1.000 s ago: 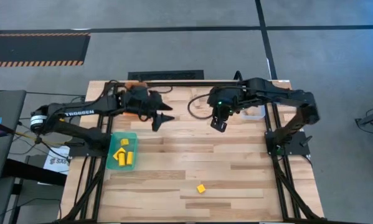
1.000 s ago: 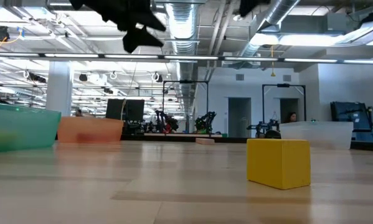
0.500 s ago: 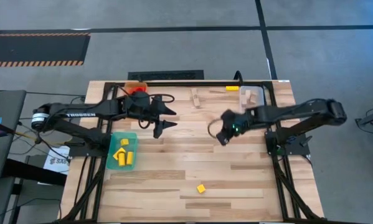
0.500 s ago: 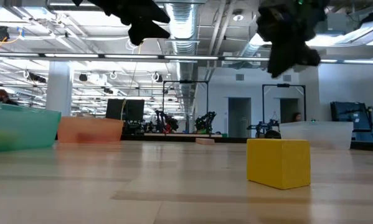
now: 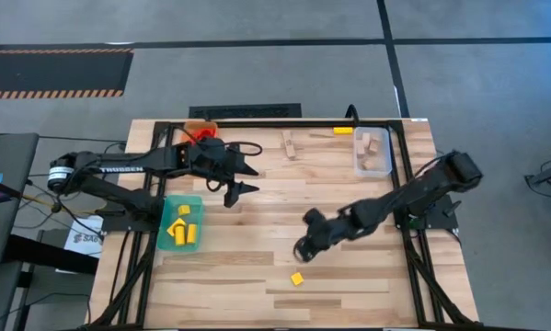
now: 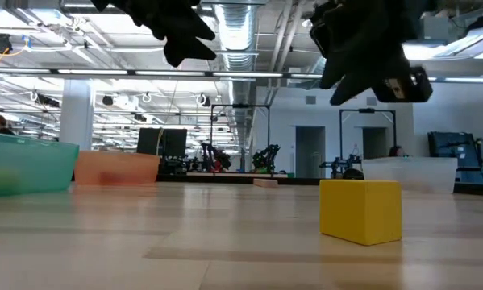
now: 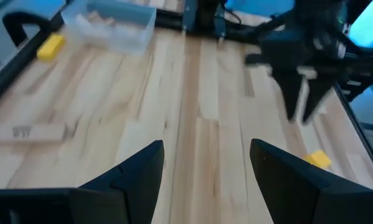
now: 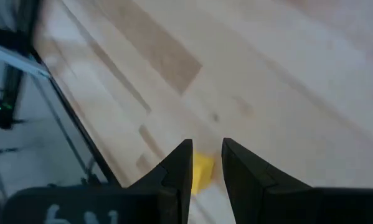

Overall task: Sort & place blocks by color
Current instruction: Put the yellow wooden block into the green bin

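Note:
A lone yellow block (image 5: 297, 278) lies flat on the table near its front edge; in the low view the block (image 6: 360, 209) stands large in the foreground. My right gripper (image 5: 301, 250) hovers just above and on the far side of it, fingers a little apart, nothing between them. In the right wrist view the block (image 8: 202, 172) shows past my right gripper (image 8: 206, 149). My left gripper (image 5: 246, 181) hangs open and empty over the table's far left; its own wrist view shows the wide gap of my left gripper (image 7: 205, 149).
A teal bin (image 5: 194, 199) with several yellow blocks sits at the left edge. A clear bin (image 5: 371, 170) with pale wood blocks sits far right, an orange bin (image 5: 200, 124) far left behind my left arm. A wood bar (image 5: 289, 144) and a yellow block (image 5: 343, 131) lie at the far edge.
My right gripper has swept from the far side beside the clear bin toward the near edge and down, rolling its wrist, and now hangs close above the lone yellow block. The block has not moved.

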You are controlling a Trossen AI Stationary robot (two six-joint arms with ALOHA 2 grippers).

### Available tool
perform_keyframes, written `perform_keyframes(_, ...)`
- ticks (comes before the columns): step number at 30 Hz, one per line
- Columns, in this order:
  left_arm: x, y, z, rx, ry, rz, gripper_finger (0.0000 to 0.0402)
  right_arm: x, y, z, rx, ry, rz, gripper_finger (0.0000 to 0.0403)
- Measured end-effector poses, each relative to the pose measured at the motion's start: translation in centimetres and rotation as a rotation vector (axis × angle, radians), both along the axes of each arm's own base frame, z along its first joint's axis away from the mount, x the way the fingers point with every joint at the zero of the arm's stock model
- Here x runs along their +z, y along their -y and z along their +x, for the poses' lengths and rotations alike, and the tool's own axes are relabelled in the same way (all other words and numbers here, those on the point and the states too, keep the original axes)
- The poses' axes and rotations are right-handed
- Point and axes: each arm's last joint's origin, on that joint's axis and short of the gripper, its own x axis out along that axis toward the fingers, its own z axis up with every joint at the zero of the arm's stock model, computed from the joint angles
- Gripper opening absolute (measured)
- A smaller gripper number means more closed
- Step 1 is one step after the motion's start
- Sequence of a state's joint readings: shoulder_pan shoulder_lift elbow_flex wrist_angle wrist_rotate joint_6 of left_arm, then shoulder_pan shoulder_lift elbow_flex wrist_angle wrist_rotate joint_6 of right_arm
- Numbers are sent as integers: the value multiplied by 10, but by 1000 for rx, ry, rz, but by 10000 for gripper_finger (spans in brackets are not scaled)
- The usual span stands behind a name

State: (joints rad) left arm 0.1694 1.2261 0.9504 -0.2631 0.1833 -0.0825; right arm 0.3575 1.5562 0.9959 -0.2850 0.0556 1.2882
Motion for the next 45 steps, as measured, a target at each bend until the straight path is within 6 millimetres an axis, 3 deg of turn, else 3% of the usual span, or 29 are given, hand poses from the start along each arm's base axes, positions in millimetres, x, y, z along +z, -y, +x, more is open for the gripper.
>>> perform_keyframes(7,9,3,-15,-37,-5,52,225,-2,-35,39,3,-208,-6,107)
perform_keyframes(13,12,5,-21,-79,0,67,225,-21,-50,69,-25,-354,79,119)
perform_keyframes(17,12,6,-21,-121,0,59,225,-38,-57,80,-26,-426,141,156)
perform_keyframes(21,10,6,-22,-132,-14,68,225,-49,-58,83,-60,-472,149,213)
perform_keyframes(27,11,6,-22,-142,-10,86,225,-47,-57,80,-75,-493,141,272)
perform_keyframes(37,11,6,-22,-144,-11,88,225,-50,-73,75,-88,-502,156,281)
perform_keyframes(45,11,6,-21,-146,-7,96,225,-50,-72,76,-99,-469,107,281)
